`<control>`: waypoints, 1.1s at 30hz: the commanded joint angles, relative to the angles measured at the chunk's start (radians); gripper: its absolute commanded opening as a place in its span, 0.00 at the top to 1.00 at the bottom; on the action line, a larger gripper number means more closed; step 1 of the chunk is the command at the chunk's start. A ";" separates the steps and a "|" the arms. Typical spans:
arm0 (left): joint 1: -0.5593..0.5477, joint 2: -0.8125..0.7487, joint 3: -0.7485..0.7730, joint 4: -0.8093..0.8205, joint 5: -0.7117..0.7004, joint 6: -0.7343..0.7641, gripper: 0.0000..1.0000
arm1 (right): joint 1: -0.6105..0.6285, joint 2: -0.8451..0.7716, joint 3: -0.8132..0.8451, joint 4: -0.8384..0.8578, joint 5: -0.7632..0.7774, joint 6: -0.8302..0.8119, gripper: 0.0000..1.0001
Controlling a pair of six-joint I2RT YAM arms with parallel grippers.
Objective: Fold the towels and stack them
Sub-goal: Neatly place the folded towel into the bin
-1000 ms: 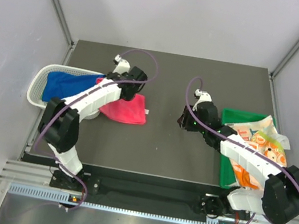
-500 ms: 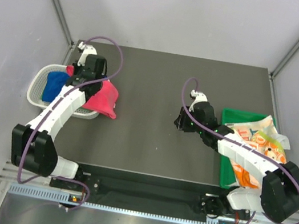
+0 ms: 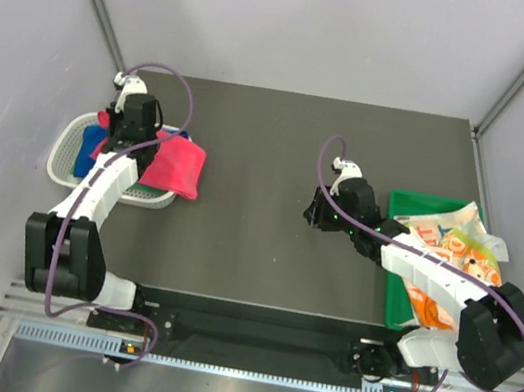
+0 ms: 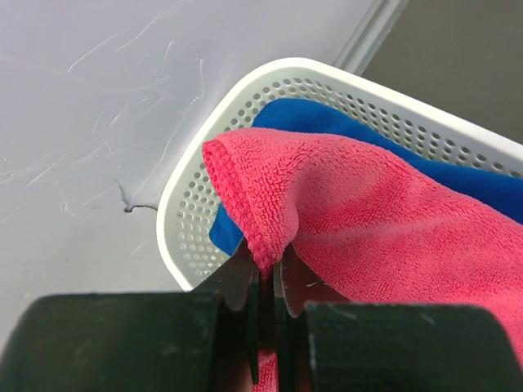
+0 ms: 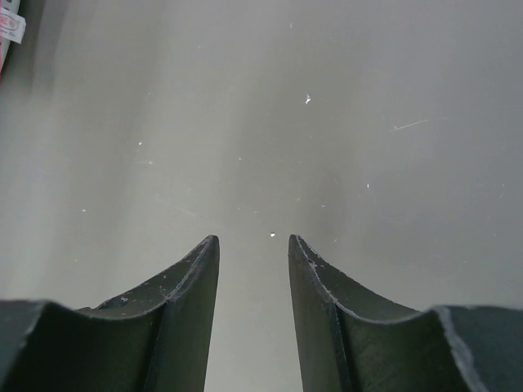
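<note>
Pinching the hemmed corner of the pink-red towel [image 4: 368, 212], the left gripper [image 4: 265, 278] is clamped tight on it. The fleecy cloth drapes away from its tips over the rim of the white perforated basket [image 4: 189, 204], with a blue towel [image 4: 310, 118] lying beneath. Well apart, the right gripper [image 5: 253, 253] hangs half-spread, holding nothing, over the bare dark surface [image 5: 343, 122] — back along its arm sits a green tray [image 3: 388, 300] of printed towels [image 3: 446, 247].
</note>
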 commanded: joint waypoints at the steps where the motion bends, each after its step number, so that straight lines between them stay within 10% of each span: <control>1: 0.047 0.015 -0.001 0.160 0.010 0.024 1.00 | 0.018 -0.001 0.042 0.043 -0.010 -0.012 0.60; 20: 0.164 0.167 0.097 0.171 0.041 0.014 1.00 | 0.023 0.002 0.038 0.042 -0.011 -0.022 0.60; 29: 0.167 0.204 0.113 0.152 -0.036 -0.075 0.45 | 0.023 0.014 0.035 0.050 -0.007 -0.023 0.60; 33: 0.168 0.187 0.114 0.116 -0.031 -0.143 0.41 | 0.026 0.005 0.038 0.048 -0.002 -0.026 0.59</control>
